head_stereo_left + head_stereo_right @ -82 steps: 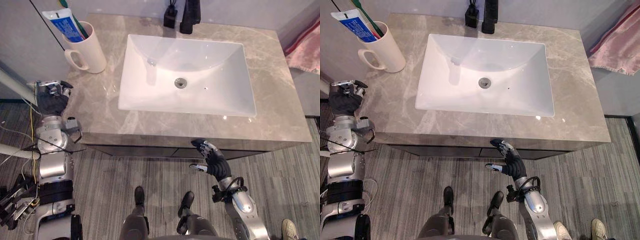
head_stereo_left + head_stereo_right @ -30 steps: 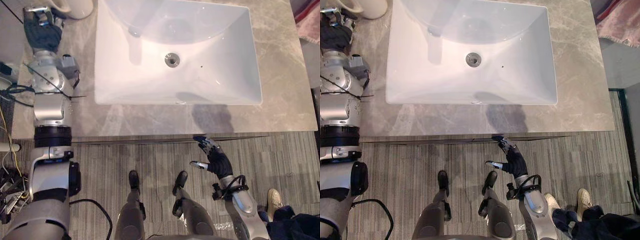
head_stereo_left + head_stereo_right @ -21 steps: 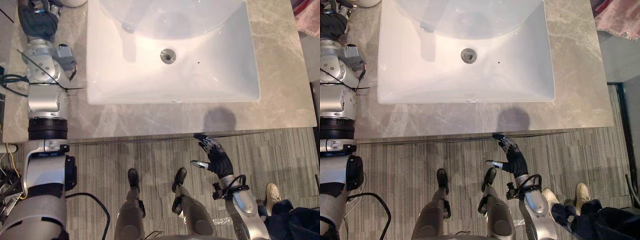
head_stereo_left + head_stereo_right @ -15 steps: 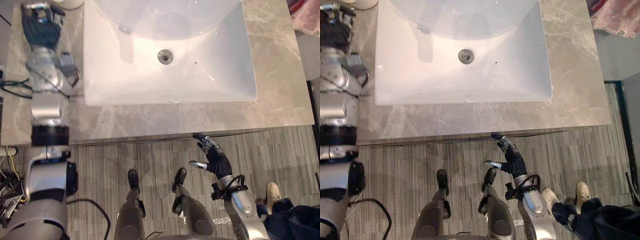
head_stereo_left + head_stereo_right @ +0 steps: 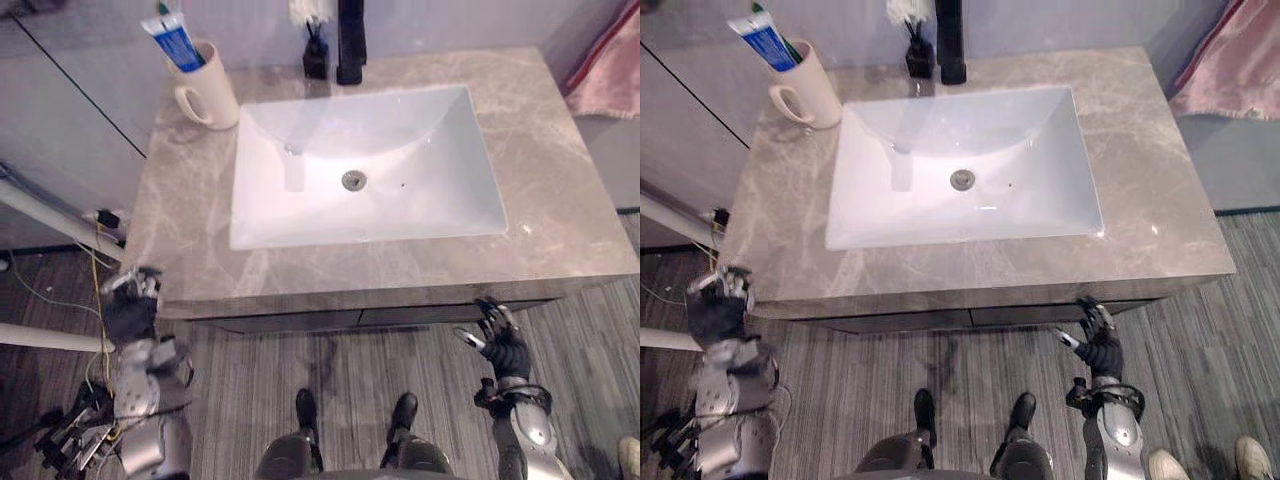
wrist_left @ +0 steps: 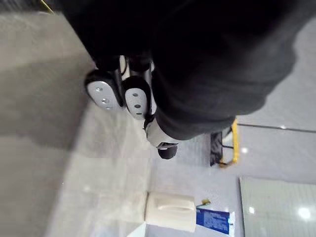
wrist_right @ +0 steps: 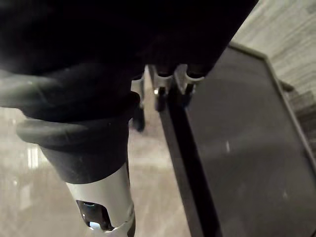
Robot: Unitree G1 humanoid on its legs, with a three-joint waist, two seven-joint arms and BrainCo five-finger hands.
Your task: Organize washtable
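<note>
Standing in mug (image 5: 808,88), toothpaste (image 5: 762,42), print unreadable

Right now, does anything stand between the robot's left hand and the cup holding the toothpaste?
Nothing visible does. The left hand hangs by the counter's front left corner, the cup stands at the back left, and the strip beside the sink between them lies bare.

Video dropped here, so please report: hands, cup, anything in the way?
Right hand open, empty, below the front edge of the counter; left hand low by its left corner. Cup with toothpaste, back left. Nothing blocks it.
</note>
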